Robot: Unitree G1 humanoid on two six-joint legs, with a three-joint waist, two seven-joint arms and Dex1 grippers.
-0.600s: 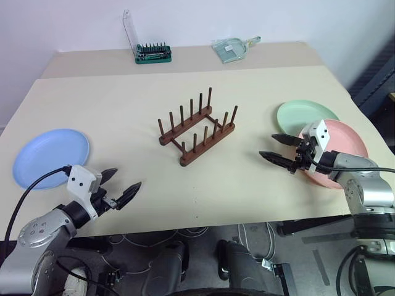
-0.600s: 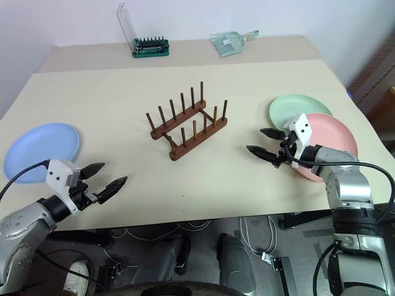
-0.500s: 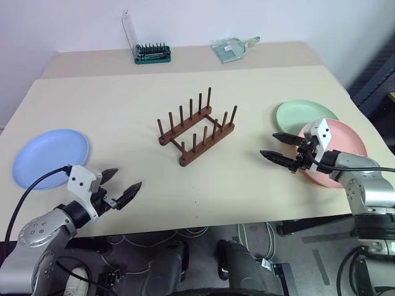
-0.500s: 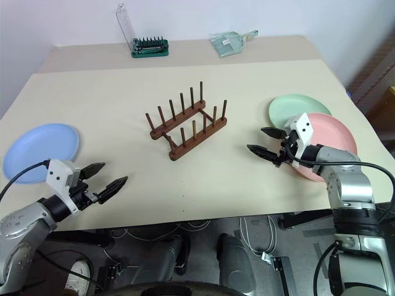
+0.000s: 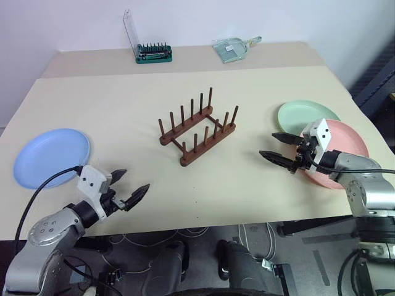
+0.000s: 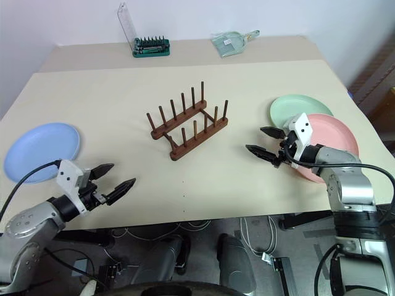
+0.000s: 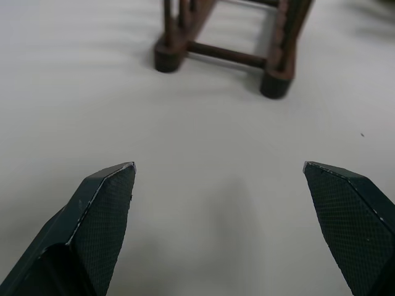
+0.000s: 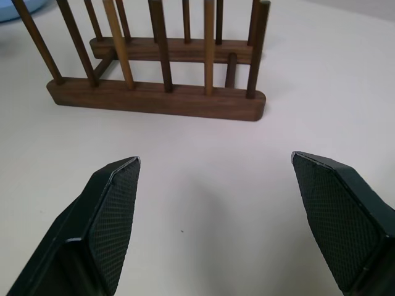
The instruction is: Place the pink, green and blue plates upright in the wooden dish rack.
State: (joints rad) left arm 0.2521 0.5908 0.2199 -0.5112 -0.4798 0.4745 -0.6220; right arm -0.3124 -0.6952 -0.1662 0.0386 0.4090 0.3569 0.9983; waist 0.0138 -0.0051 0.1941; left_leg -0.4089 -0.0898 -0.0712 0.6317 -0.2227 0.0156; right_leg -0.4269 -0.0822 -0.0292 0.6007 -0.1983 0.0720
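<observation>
Beside the pink plate (image 5: 345, 151), right hand (image 5: 275, 147) spread, level, left hand (image 5: 130, 188) spread, facing wooden dish rack (image 5: 197, 127).

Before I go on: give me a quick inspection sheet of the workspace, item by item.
Surface: beige table, bare around the rack.
Job's things: wooden dish rack at the centre, no plates in it; blue plate flat at the left; pink plate overlapping the green plate at the right.
Clutter: green-based tool holder and a clear dustpan at the far edge.
Grippers: left gripper and right gripper open, holding nothing.
Cables: black cable on the left arm; more under the table.
Surroundings: pale wall behind.
</observation>
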